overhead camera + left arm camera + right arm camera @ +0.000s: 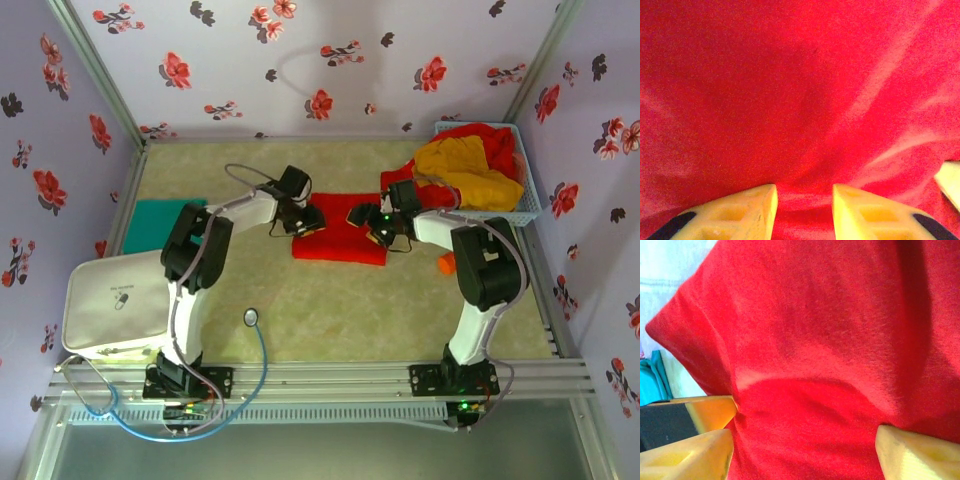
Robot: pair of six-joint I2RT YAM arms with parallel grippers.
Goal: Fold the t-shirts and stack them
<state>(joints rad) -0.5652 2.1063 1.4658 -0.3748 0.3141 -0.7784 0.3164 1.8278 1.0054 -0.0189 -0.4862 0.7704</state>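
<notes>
Showing, from left: a teal t-shirt (160, 222) flat on the table (330, 320); the left claw (306, 222) at the left edge of a folded red t-shirt (340, 245) in the centre, fingers narrowly parted over red cloth, with no telling whether it grips; the right claw (377, 228) spread wide over that shirt's right edge, nothing clamped; a basket (530, 205) at far right heaped with a yellow t-shirt (465, 165) and a red one.

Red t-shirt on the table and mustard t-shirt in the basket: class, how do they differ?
The red t-shirt lies flat as a neat rectangle; the mustard t-shirt is crumpled in a heap. The red t-shirt rests on the table; the mustard t-shirt sits in the basket. Both are plain, unpatterned cloth.
</notes>
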